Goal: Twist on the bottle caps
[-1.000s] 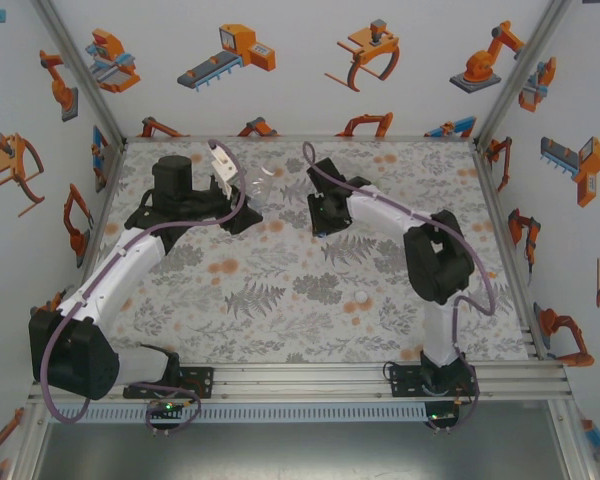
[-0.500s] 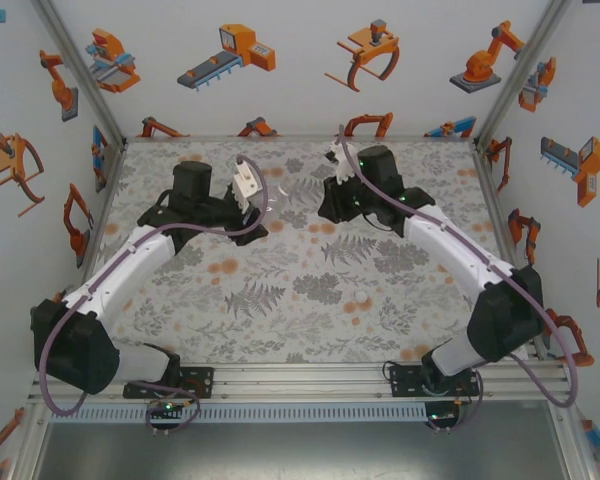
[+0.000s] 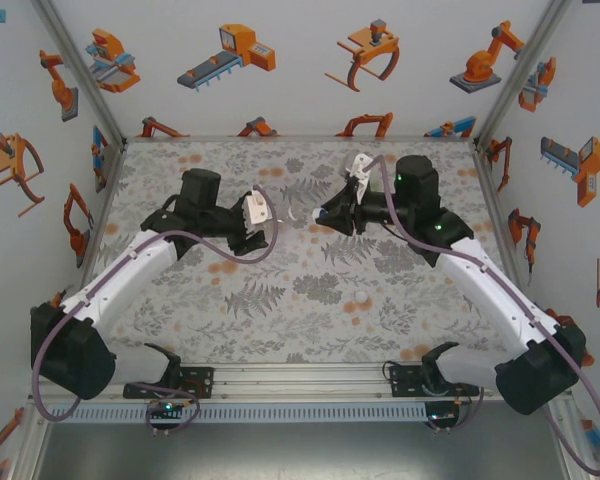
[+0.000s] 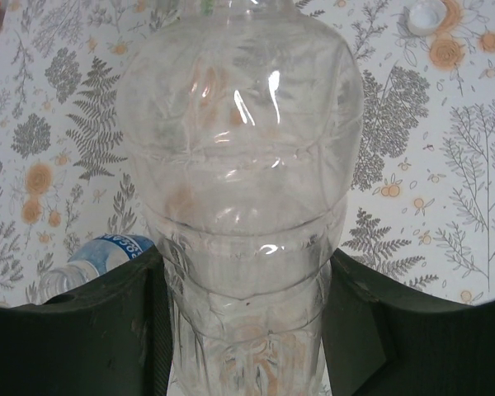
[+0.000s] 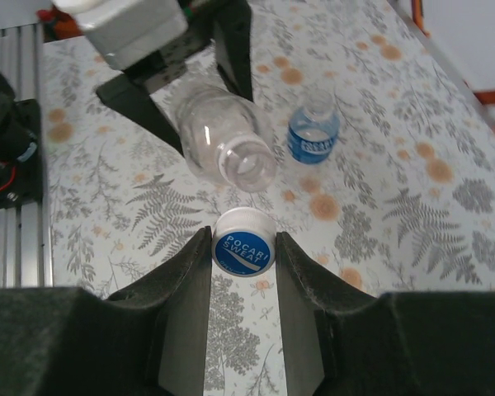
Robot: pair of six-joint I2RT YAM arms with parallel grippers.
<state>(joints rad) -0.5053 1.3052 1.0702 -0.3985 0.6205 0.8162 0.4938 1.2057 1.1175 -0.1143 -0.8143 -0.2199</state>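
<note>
My left gripper (image 4: pixel 243 322) clamps the clear bottle (image 4: pixel 239 165) with its mouth at nine o'clock of the cap (image 5: pixel 244 243) my right gripper (image 5: pixel 244 268) pinches, lined up for threading.

Light is bright, even and soft, with faint shadows. White glints streak the clear bottle (image 4: pixel 239 165) clamped in the left gripper (image 4: pixel 243 276), whose near fingers (image 4: pixel 74 338) look dark and soft-focused.

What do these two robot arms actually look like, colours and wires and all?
Both the left arm and right arm have white tubular links, bulky black joints, and a purple cable looping alongside. Their jaws are matte black and blocky.
</note>
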